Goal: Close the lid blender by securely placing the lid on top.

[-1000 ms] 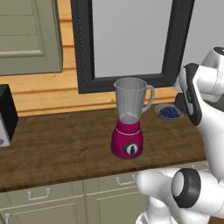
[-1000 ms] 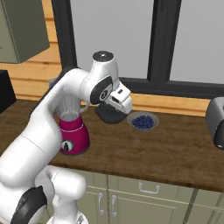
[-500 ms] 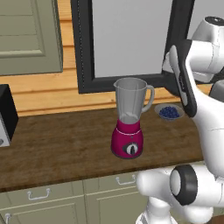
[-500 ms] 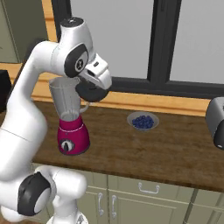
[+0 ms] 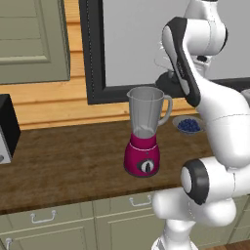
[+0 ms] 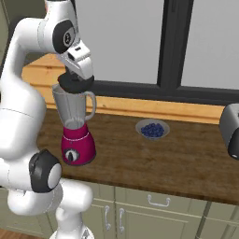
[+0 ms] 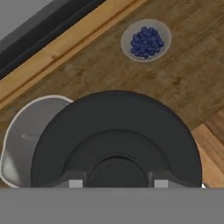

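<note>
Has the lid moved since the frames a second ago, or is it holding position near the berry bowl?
Yes. The lid, held in the gripper, has travelled from beside the berry bowl to just above the blender mouth.

The tall clear greyish blender jar (image 5: 145, 113) looks like smooth, glassy plastic, see-through with a faint sheen; its magenta base (image 6: 77, 146) is glossy and smooth. The round black lid (image 7: 116, 140) is matt, dull dark plastic with smooth moulded rings. The brown counter top (image 6: 186, 163) shows planked wood grain, satin rather than shiny. The shallow grey bowl (image 7: 145, 40) looks smooth and matt.
</note>
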